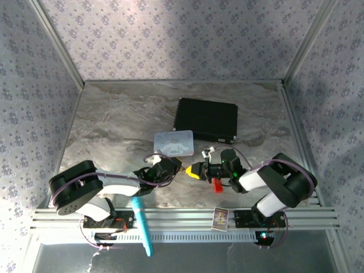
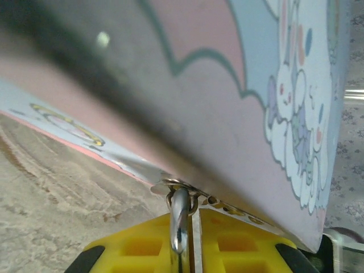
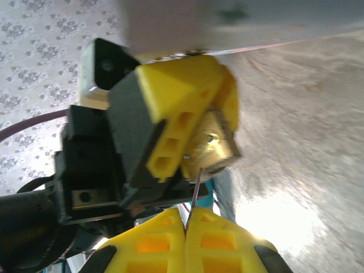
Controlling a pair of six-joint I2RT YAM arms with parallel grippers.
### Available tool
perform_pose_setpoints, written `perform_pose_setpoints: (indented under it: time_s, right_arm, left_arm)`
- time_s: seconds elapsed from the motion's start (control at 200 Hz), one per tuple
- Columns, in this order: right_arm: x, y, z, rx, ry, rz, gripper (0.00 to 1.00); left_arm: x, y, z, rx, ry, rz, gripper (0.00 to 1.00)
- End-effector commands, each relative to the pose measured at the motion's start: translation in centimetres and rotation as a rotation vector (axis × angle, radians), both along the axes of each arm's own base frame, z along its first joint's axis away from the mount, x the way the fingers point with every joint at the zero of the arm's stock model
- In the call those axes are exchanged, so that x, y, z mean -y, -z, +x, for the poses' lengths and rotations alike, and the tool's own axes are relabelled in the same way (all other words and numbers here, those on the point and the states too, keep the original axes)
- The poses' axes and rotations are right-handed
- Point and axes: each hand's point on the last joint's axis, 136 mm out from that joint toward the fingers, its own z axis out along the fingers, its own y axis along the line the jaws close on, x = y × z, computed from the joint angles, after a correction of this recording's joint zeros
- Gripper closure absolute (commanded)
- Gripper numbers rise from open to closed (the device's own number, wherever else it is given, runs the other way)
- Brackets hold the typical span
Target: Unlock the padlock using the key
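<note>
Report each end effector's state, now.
Left end effector: closed on the padlock.
Right end effector: closed on the key.

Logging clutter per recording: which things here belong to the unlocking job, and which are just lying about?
Job: padlock, key, left tool, right tool, pastel tin at the shackle.
Lying about: black box, red block, teal stick, card.
</note>
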Motion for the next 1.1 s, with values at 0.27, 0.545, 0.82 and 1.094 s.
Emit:
perform_pose_setpoints:
  time_s: [0.27,0.545,0.82,1.094]
  right_arm:
    - [-1.0,-3.4,2.9,0.073,-0.014,0.046,1.00]
    - [-1.0,-6.2,4.6,0.159,0.022,0.009,1.00]
    - [-1.9,-5.6,4.2,0.053,-0.003,0.109,1.00]
    - [-1.2,-5.0,3.4,0.059,-0.013,0.088,1.00]
  left_arm:
    - [-1.5,-6.8,3.1,0.135,-0.129,-0.128,1.00]
    - [-2.8,-9.1,3.7,0.182,-0.155,-0.139,1.00]
    - [-1.7,-9.2,3.8,0.183,-0.141,-0.257,1.00]
    - [-2.5,-9.6,3.6,0.184,-0.155,-0.240,1.00]
